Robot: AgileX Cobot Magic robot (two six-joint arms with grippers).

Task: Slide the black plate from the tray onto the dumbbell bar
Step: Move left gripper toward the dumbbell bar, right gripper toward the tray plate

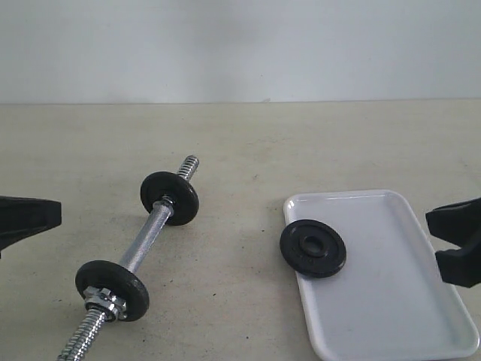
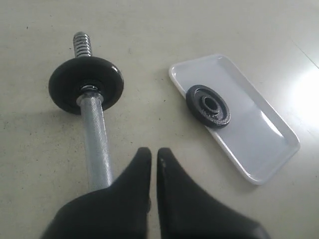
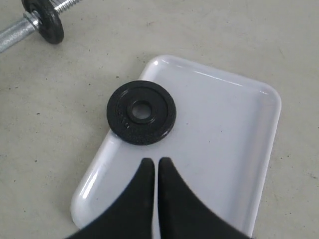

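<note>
Black cast metal, round and with a centre hole, the black plate (image 1: 313,248) (image 2: 208,106) (image 3: 141,112) lies across the rim of the white tray (image 1: 391,301) (image 2: 259,144) (image 3: 219,149). It sits on the long side that faces the dumbbell bar, close to the tray's far corner. Part of the disc is over the tray floor and part juts out past the rim above the table (image 1: 240,150). Its raised rim and hub face up. Nothing touches it.

The tray rests on the right part of the table, its long sides running from the near edge toward the far one.

The dumbbell bar (image 1: 146,239) (image 2: 97,144) (image 3: 15,37) lies flat on the left part of the table, slanting from the near edge up toward the middle and well apart from the tray. Two black discs are threaded on it and stand on edge. The far disc (image 1: 170,198) (image 2: 85,84) (image 3: 45,20) leaves a short threaded stub beyond it. The near disc (image 1: 113,290) has silver nuts (image 1: 105,302) against its outer face. The bar's near threaded end runs out of the exterior view.

The left gripper (image 1: 26,218) (image 2: 154,154) is at the left side of the table, apart from the bar, its black fingers (image 2: 137,174) pressed together with only a thin slit between them, gripping nothing. The right gripper (image 1: 458,241) (image 3: 153,162) is by the tray's right long side. Its fingers (image 3: 172,184) are likewise closed on nothing, and its tips point toward the black plate without reaching it.
</note>
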